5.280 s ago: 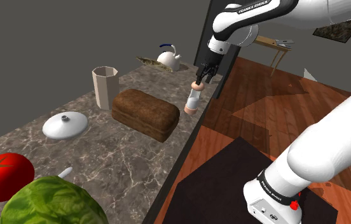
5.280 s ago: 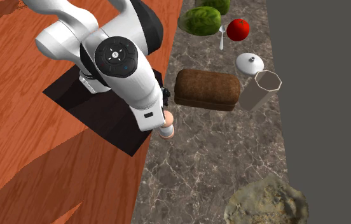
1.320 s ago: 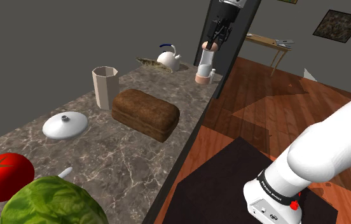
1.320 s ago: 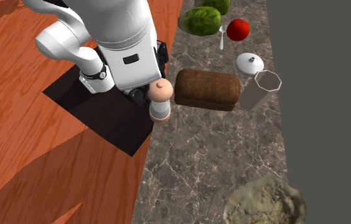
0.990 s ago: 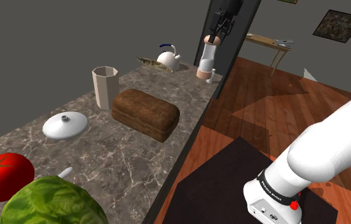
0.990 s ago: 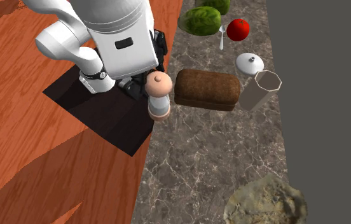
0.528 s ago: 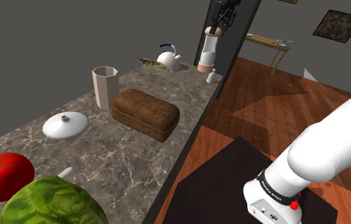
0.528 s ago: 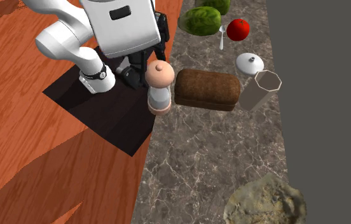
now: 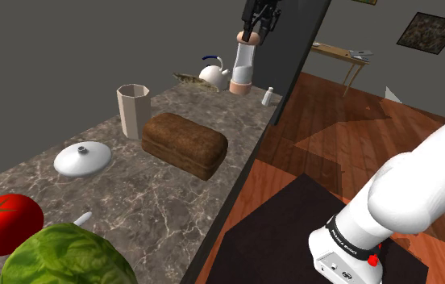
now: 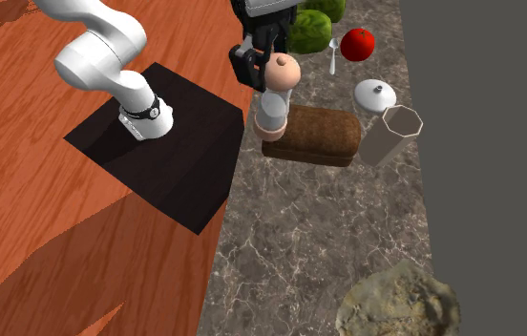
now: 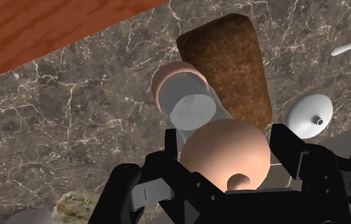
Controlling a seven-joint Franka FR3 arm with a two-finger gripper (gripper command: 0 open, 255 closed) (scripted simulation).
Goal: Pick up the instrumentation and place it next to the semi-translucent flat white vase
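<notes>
The counter (image 10: 328, 248) is veined stone, the floor (image 10: 52, 239) grained wood, the loaf (image 10: 319, 138) rough, the mill (image 10: 273, 100) clear-bodied with smooth caps

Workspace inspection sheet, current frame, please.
Surface: grey marble counter.
Job's things: instrument with peach caps and a clear body, held upright off the counter; off-white octagonal vase standing beyond the loaf.
Clutter: bread loaf, lid, tomato, lettuce, kettle, spoon.
End effector: shut on the instrument's top cap.
Cables: nothing seen.
Surroundings: wooden floor, black stand, grey wall.
</notes>
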